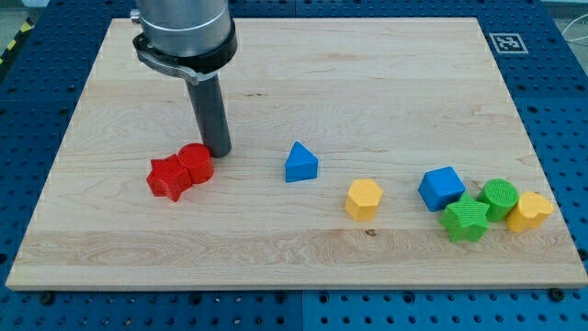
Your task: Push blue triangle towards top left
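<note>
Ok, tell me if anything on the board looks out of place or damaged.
Nothing stands out. My tip sits beside the red cylinder, well to the view's left of the blue triangle. No block looks damaged or tipped.

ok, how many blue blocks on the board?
2. The blue triangle sits near the middle, to the view's right of my tip. The blue cube is further to the view's right, touching the green star. None look hidden.
</note>
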